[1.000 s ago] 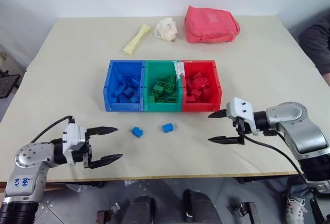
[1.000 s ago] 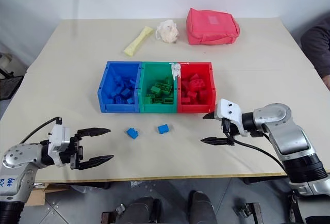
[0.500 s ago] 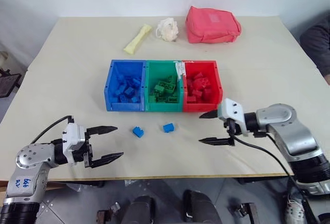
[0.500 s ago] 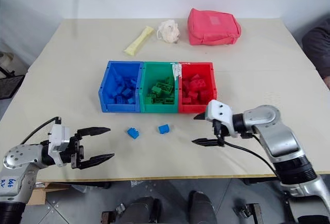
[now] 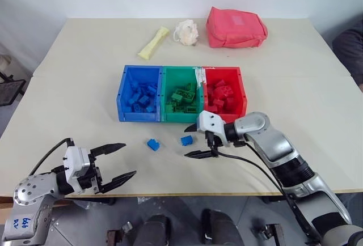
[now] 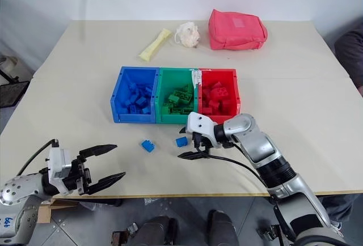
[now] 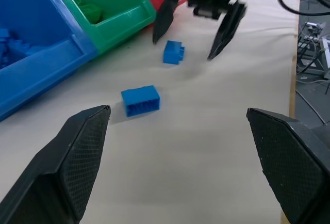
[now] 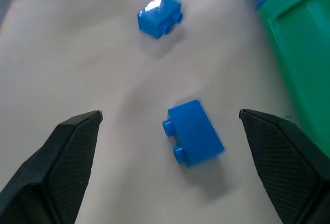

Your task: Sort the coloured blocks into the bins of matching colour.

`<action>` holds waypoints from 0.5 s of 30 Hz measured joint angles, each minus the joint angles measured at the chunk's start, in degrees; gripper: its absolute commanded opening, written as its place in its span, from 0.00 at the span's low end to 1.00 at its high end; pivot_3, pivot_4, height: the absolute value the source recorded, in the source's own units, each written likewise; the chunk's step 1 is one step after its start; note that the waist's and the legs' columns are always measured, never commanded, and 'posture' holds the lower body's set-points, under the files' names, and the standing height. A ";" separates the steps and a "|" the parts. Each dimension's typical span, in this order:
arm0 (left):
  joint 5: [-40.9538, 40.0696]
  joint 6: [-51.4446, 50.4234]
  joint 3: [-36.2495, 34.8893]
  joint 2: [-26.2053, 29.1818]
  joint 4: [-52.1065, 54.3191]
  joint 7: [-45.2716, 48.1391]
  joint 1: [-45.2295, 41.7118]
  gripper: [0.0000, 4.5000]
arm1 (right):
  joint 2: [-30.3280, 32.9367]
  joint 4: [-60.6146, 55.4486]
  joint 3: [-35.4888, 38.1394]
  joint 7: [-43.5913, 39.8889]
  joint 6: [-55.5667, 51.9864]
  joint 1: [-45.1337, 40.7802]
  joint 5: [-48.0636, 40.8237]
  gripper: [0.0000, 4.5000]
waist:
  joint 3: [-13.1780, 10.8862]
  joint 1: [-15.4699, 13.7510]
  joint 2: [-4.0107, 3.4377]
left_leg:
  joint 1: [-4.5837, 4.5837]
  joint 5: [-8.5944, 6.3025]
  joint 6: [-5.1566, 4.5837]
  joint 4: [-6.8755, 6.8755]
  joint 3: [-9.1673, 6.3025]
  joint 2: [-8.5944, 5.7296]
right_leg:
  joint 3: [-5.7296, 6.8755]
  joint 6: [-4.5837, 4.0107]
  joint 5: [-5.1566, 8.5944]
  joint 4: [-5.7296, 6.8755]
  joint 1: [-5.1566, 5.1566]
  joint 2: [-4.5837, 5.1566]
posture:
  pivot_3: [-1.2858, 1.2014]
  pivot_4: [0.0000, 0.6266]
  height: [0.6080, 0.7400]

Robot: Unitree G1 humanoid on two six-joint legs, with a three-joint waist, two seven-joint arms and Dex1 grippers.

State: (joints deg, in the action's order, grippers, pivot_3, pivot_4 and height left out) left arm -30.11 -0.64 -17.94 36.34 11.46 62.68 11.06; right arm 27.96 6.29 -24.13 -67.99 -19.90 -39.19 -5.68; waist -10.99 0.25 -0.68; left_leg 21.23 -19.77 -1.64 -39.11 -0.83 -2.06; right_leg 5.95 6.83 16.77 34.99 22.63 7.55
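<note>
Right wrist view gives you the clearest look: your right pincer (image 8: 165, 146) is spread apart with nothing in it, one blue block (image 8: 194, 132) lying on the tabletop (image 5: 295, 87) between its fingers — not touched. A second blue block (image 5: 152, 144) sits a little to its left, also loose. Your left pincer (image 5: 116, 161) hangs wide apart and empty near the front edge. Behind both blocks stand the joined bins — blue bin (image 5: 121, 96), green bin (image 5: 165, 90), red bin (image 5: 242, 93).

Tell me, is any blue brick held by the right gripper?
No, the right gripper is open beside a blue brick lying on the table.
</note>
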 measured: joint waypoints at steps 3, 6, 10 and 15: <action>-0.06 0.00 -0.15 0.00 0.47 -0.49 0.88 1.00 | -0.80 0.93 -0.32 -0.12 0.89 -0.02 0.34 0.48 | 0.00 -0.02 0.00 | 0.00 0.00 0.00 0.00 0.00 -0.01 | 0.00 0.00 0.00 0.00 0.00 0.01 | 0.52 0.24 1.00; -0.49 -0.01 -0.64 0.00 1.55 -0.78 1.56 1.00 | -1.36 0.92 -0.32 -0.21 1.23 -0.25 0.49 0.24 | 0.00 0.00 0.00 | 0.00 0.00 0.00 0.00 0.00 0.00 | -0.01 0.00 0.00 0.00 0.00 0.01 | 0.52 0.24 1.00; -1.00 -0.03 -2.37 -0.42 2.12 -2.57 3.12 1.00 | -1.37 0.40 -0.17 -0.25 1.23 -0.24 0.38 0.19 | 0.00 0.01 0.00 | 0.00 0.00 0.00 0.00 0.00 0.00 | -0.01 0.00 0.00 -0.01 0.00 0.01 | 0.52 0.24 1.00; -2.11 -0.32 -4.57 -2.46 5.42 -6.55 4.79 1.00 | -2.09 -1.06 1.51 -0.24 0.83 -0.80 -1.58 0.19 | 0.00 -0.01 0.00 | 0.01 0.00 0.00 0.00 0.00 0.01 | -0.02 0.00 0.00 -0.02 0.00 0.02 | 0.52 0.24 1.00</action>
State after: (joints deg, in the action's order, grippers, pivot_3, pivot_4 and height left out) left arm -32.23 -0.96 -22.52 33.88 16.88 56.13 15.85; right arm 25.87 5.23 -22.62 -68.24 -19.07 -39.98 -7.27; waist -10.99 0.24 -0.68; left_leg 21.23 -19.77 -1.64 -39.11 -0.83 -2.06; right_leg 5.93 6.83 16.77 34.98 22.63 7.57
